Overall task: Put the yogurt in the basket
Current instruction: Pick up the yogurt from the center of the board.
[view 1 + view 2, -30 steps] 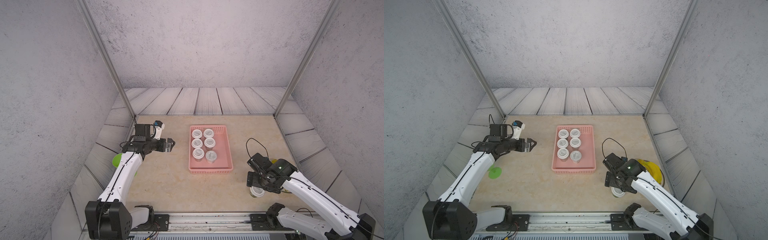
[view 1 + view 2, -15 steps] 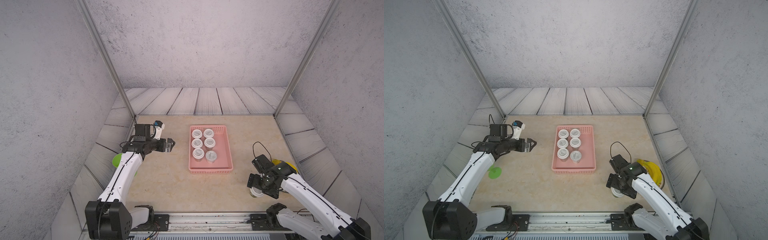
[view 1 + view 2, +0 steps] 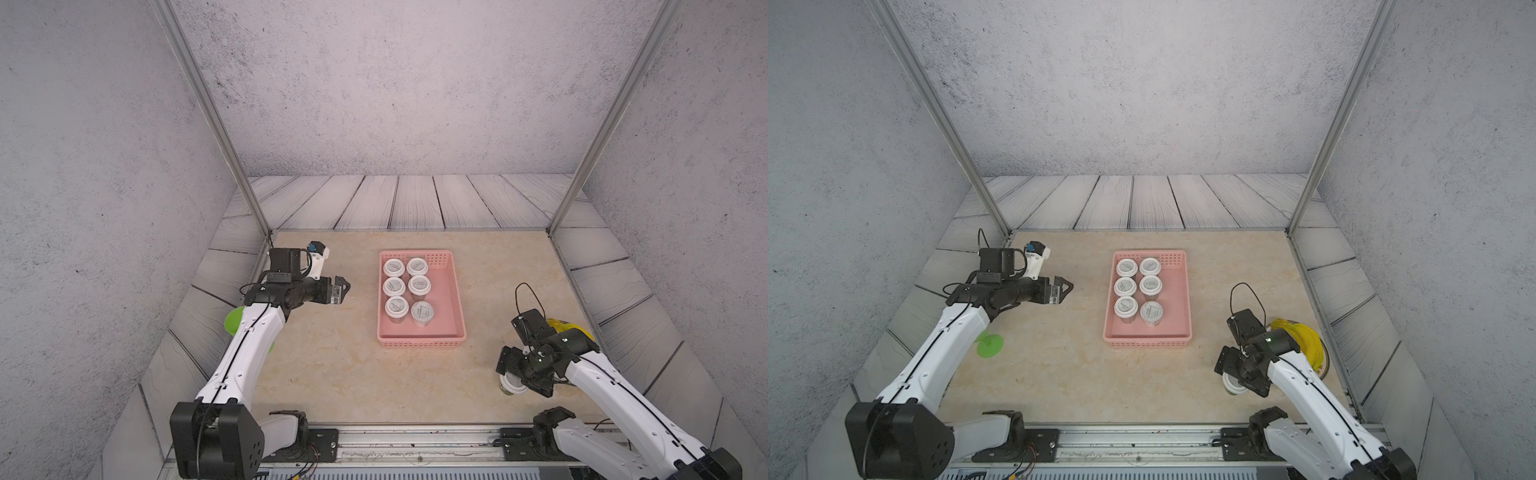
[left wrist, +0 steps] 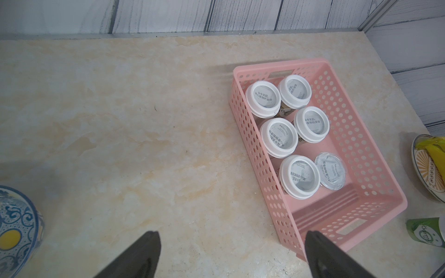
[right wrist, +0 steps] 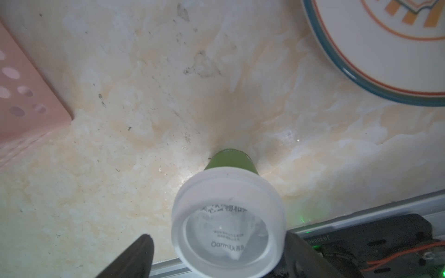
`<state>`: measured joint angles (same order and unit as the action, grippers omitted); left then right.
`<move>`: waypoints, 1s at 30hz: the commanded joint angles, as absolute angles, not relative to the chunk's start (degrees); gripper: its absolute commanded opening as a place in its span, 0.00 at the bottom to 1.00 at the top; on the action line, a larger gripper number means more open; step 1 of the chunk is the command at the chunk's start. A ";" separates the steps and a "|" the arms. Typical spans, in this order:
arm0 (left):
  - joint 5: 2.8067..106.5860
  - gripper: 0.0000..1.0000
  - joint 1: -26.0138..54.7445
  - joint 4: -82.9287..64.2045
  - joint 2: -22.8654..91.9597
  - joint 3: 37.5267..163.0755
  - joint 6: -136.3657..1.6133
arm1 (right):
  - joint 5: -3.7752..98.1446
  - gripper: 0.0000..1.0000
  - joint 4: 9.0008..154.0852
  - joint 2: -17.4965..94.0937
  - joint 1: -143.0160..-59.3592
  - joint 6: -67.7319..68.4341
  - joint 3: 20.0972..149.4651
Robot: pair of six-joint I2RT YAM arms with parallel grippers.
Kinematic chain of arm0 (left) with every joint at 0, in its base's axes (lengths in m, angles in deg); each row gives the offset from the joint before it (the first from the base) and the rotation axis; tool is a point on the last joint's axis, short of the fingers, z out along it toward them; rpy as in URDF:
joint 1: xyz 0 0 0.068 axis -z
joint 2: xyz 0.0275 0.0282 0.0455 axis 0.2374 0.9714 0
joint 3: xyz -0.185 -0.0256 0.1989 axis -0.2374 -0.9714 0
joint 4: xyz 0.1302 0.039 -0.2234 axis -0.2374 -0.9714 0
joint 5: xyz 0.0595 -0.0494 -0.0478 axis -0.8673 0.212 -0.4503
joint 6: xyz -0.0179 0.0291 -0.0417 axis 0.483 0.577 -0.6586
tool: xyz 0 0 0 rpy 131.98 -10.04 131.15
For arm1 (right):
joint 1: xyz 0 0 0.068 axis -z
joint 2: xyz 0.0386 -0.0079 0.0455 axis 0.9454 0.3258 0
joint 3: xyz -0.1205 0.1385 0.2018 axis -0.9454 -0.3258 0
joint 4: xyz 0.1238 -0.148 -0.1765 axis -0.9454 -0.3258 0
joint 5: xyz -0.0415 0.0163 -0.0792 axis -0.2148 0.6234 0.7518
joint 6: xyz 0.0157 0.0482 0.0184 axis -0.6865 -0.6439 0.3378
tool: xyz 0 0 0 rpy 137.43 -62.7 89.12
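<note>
One yogurt [image 3: 510, 385] [image 3: 1232, 384] stands upright near the table's front right, a small cup with a green body and a white lid [image 5: 228, 223]. My right gripper [image 3: 515, 376] [image 5: 218, 237] is lowered over it, open, with a finger on each side of the lid. One finger stands clear of the lid and the other is close against it. Several more yogurt cups [image 3: 405, 286] [image 4: 279, 137] stand in the pink basket [image 3: 421, 341] [image 3: 1148, 343] [image 4: 279, 63] at the table's middle. My left gripper [image 3: 343, 289] [image 4: 232, 233] hovers open and empty left of the basket.
A plate [image 3: 565, 328] [image 5: 385, 60] with a yellow item [image 3: 1300, 336] lies just behind my right arm. A bright green cup [image 3: 232, 322] sits under my left arm, near a blue patterned bowl [image 4: 14, 228]. A metal rail [image 3: 415, 440] runs along the front edge.
My right gripper has come down around the front yogurt cup and its fingers have narrowed a little. The left arm has not moved.
</note>
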<state>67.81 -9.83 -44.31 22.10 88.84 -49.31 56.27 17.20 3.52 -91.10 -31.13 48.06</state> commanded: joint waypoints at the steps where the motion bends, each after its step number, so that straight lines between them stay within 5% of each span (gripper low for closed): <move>1: 68.44 0.99 -10.33 -44.56 22.55 88.89 -49.28 | 55.63 0.88 17.66 3.68 -90.33 -30.08 47.66; 30: 68.31 0.99 -10.57 -44.22 22.39 88.45 -49.01 | 55.39 0.89 15.87 8.06 -90.06 -28.23 48.73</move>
<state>67.81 -9.88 -44.29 22.10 88.84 -49.29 55.02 17.24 6.71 -90.25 -28.90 48.47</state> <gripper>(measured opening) 0.993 0.894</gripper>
